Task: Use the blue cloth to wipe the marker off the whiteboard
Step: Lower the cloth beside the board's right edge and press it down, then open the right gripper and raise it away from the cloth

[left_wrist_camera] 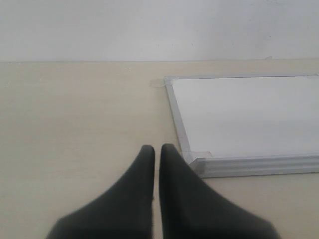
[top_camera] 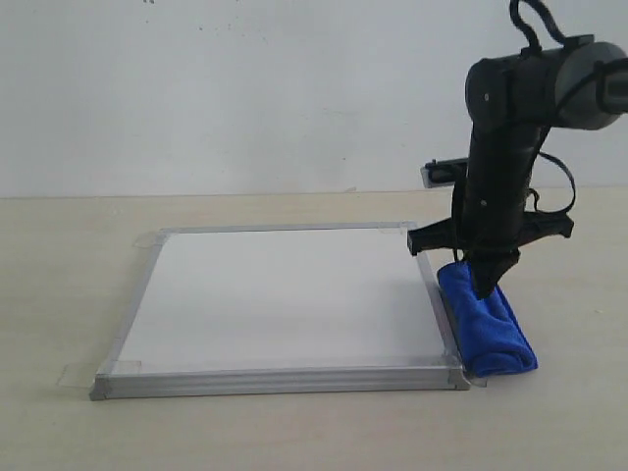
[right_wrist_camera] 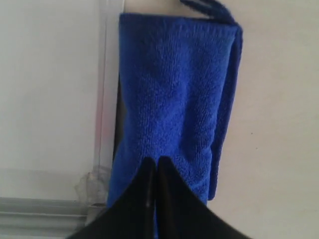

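Note:
The whiteboard lies flat on the table, and its white face shows no marker lines in any view. Along its right edge, off the board, the blue cloth rests on the table as a thick folded roll. My right gripper points straight down onto the far end of the cloth. It is shut, fingers pressed together, with no fold of cloth seen between them. My left gripper is shut and empty, well above bare table near the corner of the whiteboard.
The board's silver frame stands slightly proud of the beige table, with clear tape tabs at its corners. A white wall closes the back. The left arm is outside the exterior view.

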`<act>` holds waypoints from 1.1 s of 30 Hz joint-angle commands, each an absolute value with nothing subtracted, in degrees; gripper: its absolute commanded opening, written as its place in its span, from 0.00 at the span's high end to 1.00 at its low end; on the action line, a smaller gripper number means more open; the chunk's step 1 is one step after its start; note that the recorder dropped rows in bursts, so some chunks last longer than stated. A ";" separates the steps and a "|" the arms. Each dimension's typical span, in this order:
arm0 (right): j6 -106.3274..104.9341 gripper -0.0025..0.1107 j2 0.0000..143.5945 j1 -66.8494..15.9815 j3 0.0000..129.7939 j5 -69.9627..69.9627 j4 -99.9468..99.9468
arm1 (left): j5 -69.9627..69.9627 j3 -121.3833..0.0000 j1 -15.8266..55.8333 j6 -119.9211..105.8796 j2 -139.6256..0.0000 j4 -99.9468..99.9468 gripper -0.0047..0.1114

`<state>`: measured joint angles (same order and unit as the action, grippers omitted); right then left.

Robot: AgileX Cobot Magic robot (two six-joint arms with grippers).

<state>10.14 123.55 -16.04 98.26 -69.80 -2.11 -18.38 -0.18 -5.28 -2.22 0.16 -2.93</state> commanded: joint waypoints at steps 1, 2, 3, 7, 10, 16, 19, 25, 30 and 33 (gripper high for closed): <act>10.16 0.98 125.29 -15.92 94.38 -69.05 -2.52 | -18.02 0.00 -4.82 -2.48 0.00 -3.60 0.93; 10.16 0.98 125.70 -15.92 93.80 -68.20 -2.41 | -18.02 0.00 -4.82 -2.48 0.00 -3.60 0.93; 10.16 0.98 125.82 -15.92 93.59 -68.08 -2.30 | -18.02 0.00 -4.82 -2.48 0.00 -3.60 0.93; 8.66 0.98 125.16 -15.92 93.59 -68.34 -2.30 | -18.02 0.00 -4.82 -2.48 0.00 -3.60 0.93; 8.35 0.98 122.93 -15.92 93.59 -66.13 -2.30 | -18.02 0.00 -4.82 -2.48 0.00 -3.60 0.93; 8.13 0.98 122.03 -15.92 93.59 -59.96 -2.08 | -18.02 0.00 -4.82 -2.48 0.00 -3.60 0.93; 8.13 0.98 124.11 -15.92 93.59 -59.60 -1.87 | -18.02 0.00 -4.82 -2.48 0.00 -3.60 0.93; 6.17 0.98 125.03 -15.92 93.59 -60.65 -1.98 | -18.02 0.00 -4.82 -2.48 0.00 -3.60 0.93; 0.94 0.98 120.36 -15.92 93.59 -62.36 -2.07 | -18.02 0.00 -4.82 -2.48 0.00 -3.60 0.93; -0.57 0.98 115.86 -15.92 93.59 -62.62 -2.07 | -18.02 0.00 -4.82 -2.48 0.00 -3.60 0.93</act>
<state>1.44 120.67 -16.04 93.58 -61.95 -1.86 -18.38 -0.18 -5.28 -2.22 0.16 -2.93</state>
